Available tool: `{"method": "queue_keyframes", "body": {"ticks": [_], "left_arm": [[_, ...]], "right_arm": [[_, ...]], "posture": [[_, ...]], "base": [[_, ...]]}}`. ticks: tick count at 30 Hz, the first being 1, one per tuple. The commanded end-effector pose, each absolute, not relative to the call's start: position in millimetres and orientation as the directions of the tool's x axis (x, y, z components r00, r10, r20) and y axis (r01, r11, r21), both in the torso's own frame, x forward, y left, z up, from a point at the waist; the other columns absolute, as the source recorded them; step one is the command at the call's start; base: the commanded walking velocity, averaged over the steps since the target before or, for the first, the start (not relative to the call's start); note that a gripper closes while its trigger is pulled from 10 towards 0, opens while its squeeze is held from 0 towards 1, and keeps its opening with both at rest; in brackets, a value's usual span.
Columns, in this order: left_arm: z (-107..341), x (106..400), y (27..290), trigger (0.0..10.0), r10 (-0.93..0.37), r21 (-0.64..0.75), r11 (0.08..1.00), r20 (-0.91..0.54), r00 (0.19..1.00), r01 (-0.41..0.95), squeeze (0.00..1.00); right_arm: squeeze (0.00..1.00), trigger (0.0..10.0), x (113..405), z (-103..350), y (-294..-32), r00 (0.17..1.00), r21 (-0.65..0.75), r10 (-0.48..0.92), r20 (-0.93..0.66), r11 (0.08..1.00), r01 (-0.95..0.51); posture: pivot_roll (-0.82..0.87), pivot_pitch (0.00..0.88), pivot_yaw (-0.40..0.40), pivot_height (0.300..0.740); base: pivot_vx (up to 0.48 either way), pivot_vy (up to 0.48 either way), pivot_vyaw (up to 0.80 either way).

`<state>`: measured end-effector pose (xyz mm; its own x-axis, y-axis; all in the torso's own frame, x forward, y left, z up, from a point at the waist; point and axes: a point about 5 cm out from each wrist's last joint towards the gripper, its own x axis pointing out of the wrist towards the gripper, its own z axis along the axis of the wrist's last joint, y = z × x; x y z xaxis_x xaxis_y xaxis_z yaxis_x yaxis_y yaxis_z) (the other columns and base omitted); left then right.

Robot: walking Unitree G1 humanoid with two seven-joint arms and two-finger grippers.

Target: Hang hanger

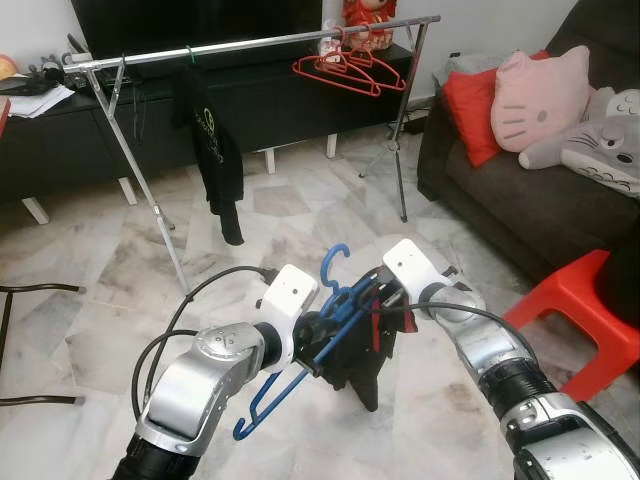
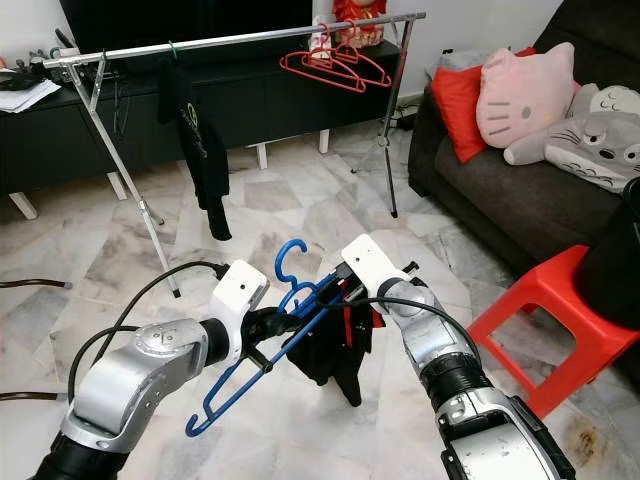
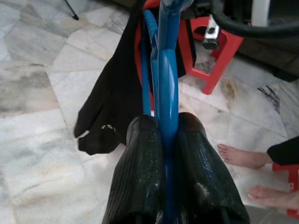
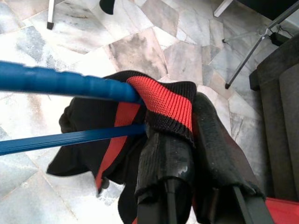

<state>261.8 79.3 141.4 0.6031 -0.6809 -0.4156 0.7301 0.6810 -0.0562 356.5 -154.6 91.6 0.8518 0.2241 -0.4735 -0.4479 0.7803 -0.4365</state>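
A blue plastic hanger (image 1: 268, 400) is held low in front of me, hook up, above the marble floor. My left gripper (image 1: 320, 342) is shut on its blue bar (image 3: 167, 116), one black finger (image 3: 140, 172) on each side. A black garment with red trim (image 1: 362, 372) droops from the hanger's right end. My right gripper (image 1: 376, 300) is shut on the garment's red and black ribbed edge (image 4: 164, 103), right where the hanger arm (image 4: 65, 81) enters it. The silver clothes rail (image 1: 260, 42) stands farther off across the room.
A black shirt (image 1: 215, 150) and red hangers (image 1: 345, 68) hang on the rail. A dark sofa (image 1: 520, 190) with cushions is at the right, a red stool (image 1: 580, 310) nearer. A person's bare feet (image 3: 243, 156) stand on the floor close by.
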Motion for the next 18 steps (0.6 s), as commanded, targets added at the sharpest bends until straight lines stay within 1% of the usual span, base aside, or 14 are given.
{"method": "queue_keyframes", "body": {"ticks": [1, 13, 18], "left_arm": [[143.9, 252.5, 67.7, 10.0, -0.748, -0.084, 0.606, -0.4, 0.53, 0.791, 0.0], [145.4, 253.0, 62.9, 10.0, -0.774, -0.096, 0.578, -0.381, 0.507, 0.811, 0.0], [138.2, 253.6, 63.8, 10.0, -0.751, -0.068, 0.583, -0.424, 0.506, 0.809, 0.0]], "right_arm": [[0.0, 10.0, 361.5, 104.8, -155.1, 0.878, -0.451, 0.235, -0.418, 0.785, -0.424], [0.0, 10.0, 359.4, 107.5, -145.3, 0.855, -0.456, 0.299, -0.423, 0.746, -0.486], [0.0, 10.0, 360.1, 113.3, -141.8, 0.852, -0.454, 0.32, -0.413, 0.739, -0.498]], "posture": [[-0.03, 0.0, -0.051, 0.74], [-0.03, 0.0, -0.05, 0.74], [-0.04, 0.0, -0.05, 0.74]], "base": [[0.0, 0.0, 0.0], [0.0, 0.0, 0.0], [0.0, 0.0, 0.0]]}}
